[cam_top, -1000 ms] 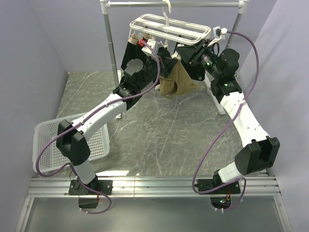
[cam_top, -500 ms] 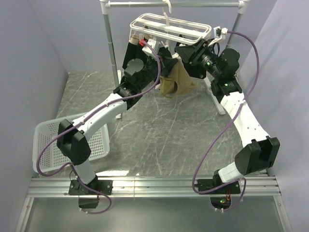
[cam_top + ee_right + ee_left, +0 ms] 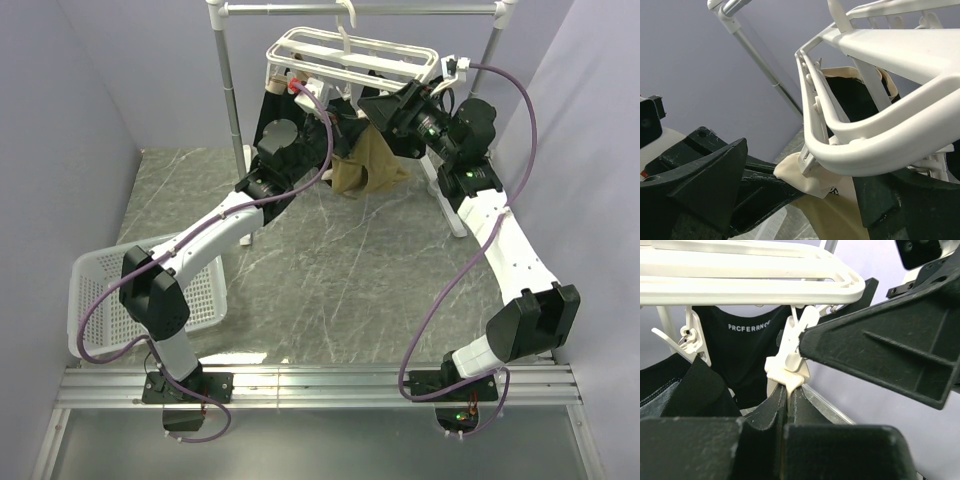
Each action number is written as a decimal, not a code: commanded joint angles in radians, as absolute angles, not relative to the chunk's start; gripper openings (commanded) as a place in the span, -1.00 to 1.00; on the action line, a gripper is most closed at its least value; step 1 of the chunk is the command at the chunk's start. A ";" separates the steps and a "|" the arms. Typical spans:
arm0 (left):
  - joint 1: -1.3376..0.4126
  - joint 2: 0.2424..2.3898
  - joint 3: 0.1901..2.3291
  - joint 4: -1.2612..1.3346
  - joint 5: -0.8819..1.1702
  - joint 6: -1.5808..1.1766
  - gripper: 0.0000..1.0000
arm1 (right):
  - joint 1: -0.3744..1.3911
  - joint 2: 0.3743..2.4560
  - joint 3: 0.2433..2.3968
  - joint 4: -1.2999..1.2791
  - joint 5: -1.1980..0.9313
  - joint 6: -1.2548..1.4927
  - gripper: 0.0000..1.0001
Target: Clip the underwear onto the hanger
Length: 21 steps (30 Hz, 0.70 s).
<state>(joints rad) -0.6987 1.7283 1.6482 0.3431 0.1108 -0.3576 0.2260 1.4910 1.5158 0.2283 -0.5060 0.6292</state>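
Observation:
The white hanger (image 3: 350, 55) hangs from the rack, several clips under it. The tan underwear (image 3: 368, 170) dangles below it between both grippers. My left gripper (image 3: 350, 128) is shut on a fold of the pale waistband (image 3: 786, 372), held right under a white clip (image 3: 799, 332). My right gripper (image 3: 385, 108) is open, its jaws wide on either side of that clip (image 3: 807, 159); one fingertip (image 3: 807, 342) touches the clip. In the right wrist view the waistband (image 3: 812, 177), with dark lettering, lies against the clip below the hanger rim (image 3: 900, 150).
Black garments (image 3: 275, 110) hang clipped at the hanger's left; one shows white lettering (image 3: 747, 345). The metal pole rack (image 3: 232, 90) stands behind. A white basket (image 3: 110, 300) sits at the table's left edge. Purple cables loop from both arms.
Both grippers have stayed near the hanger. The underwear has stayed in about the same place with the left gripper, under the clips.

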 commanded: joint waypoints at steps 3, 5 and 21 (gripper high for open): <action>-0.692 1.726 1.700 0.396 0.132 -0.354 -0.99 | 0.216 1.451 1.583 0.196 -0.522 0.601 0.79; -0.690 1.721 1.694 0.390 0.135 -0.354 -0.99 | 0.210 1.445 1.586 0.173 -0.552 0.583 0.81; -0.678 1.677 1.611 0.307 0.166 -0.390 -0.78 | 0.109 1.394 1.600 -0.040 -0.808 0.411 0.99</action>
